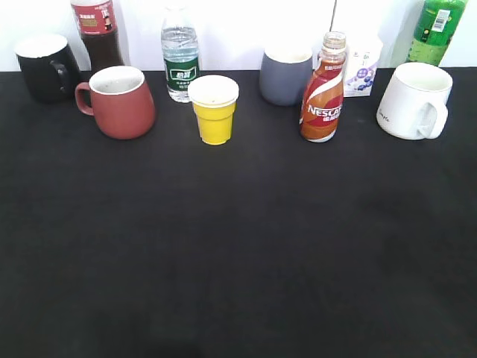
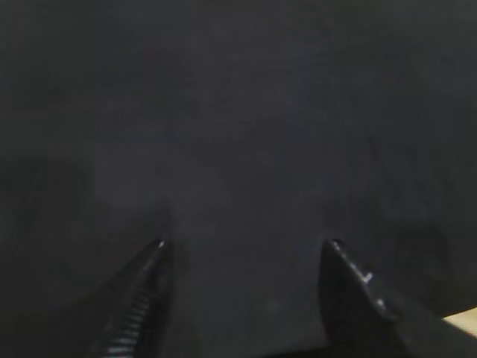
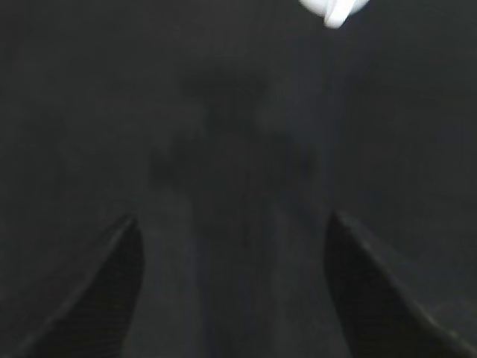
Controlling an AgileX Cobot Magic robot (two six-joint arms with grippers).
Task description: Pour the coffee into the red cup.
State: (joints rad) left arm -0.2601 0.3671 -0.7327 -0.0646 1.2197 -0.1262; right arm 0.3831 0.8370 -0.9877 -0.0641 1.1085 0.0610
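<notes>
Nearest, both wrist views show mostly bare black tabletop (image 1: 238,246): the left end effector (image 2: 246,246) and right end effector (image 3: 232,220) are each spread wide with nothing between. Farther back, the coffee (image 1: 323,93) stands upright (uncapped) right of centre, well apart from the red cup (image 1: 119,101) at left.

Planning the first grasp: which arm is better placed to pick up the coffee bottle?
The right, probably. The coffee bottle stands right of centre in the exterior view, the right arm's side. The right pincer is open and empty, with a white mug at its view's edge. The left pincer sees only cloth.
</notes>
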